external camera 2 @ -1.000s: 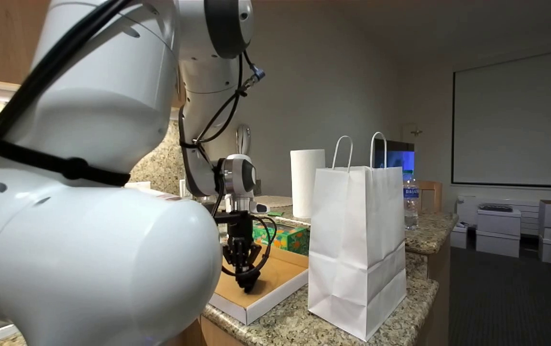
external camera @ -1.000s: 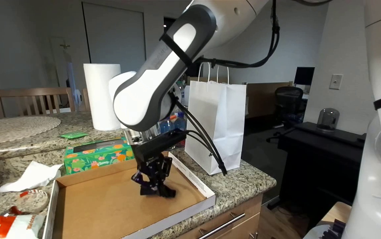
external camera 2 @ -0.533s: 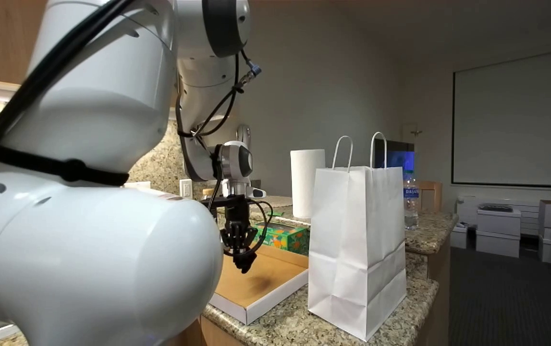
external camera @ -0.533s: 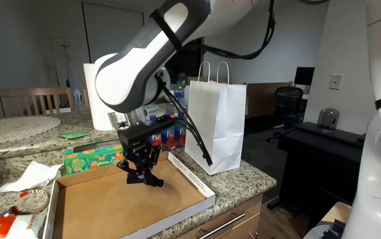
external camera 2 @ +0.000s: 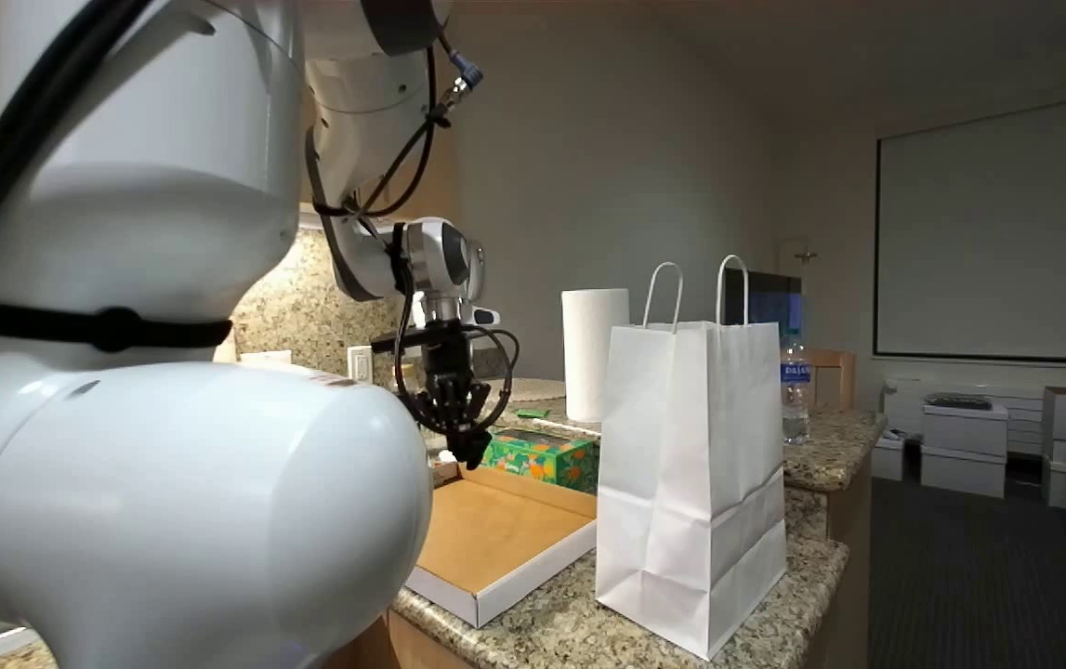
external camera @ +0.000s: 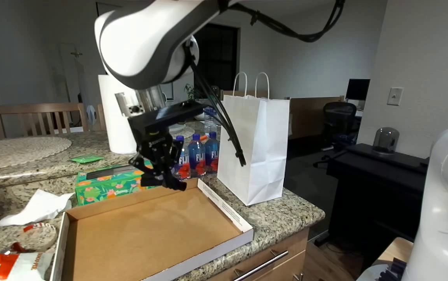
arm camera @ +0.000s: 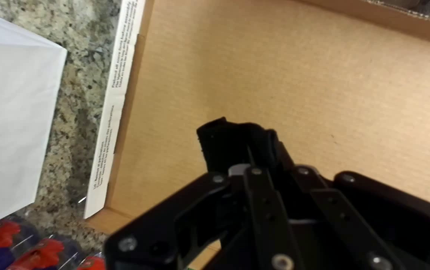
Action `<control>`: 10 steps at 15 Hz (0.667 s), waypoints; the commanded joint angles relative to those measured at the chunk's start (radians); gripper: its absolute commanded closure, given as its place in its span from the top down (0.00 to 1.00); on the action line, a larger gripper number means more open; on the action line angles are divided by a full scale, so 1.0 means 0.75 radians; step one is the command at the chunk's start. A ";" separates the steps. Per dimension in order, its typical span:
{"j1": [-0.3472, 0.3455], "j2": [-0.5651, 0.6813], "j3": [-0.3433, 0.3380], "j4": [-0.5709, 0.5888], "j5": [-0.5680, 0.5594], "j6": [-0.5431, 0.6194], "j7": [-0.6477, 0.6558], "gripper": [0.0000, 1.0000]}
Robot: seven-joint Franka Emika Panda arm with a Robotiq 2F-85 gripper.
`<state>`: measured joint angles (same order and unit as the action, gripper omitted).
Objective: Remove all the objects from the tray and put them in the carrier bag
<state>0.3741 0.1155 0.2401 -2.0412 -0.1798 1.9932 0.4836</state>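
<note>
In an exterior view we see our white arm (external camera: 130, 47) sloping down, with the silver wrist (external camera: 151, 97) below it. From there our black gripper (external camera: 164, 182) hangs in the air, pointing downward, slightly tilted. In the wrist view we notice its fingertips (arm camera: 224, 146) closed on a small black object. A thick black cable (external camera 2: 31, 121) runs along the arm.

You have a white paper bag (external camera: 267, 152), a brown, white-sided cardboard tray (external camera: 149, 232), a black gripper (external camera: 164, 182) and a green, flower-patterned tissue box (external camera: 110, 190).

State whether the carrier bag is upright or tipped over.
Upright: in both exterior views the carrier bag stands on its base, handles pointing up.
</note>
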 commanded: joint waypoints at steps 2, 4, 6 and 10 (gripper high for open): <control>0.001 -0.150 0.056 0.063 -0.116 -0.255 -0.001 0.08; -0.003 -0.206 0.083 0.098 -0.165 -0.346 -0.008 0.08; -0.011 -0.274 0.105 0.120 -0.222 -0.408 0.014 0.08; -0.067 -0.414 0.096 0.180 -0.246 -0.465 0.029 0.08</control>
<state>0.3664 -0.1100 0.3088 -1.9171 -0.3538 1.6809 0.4899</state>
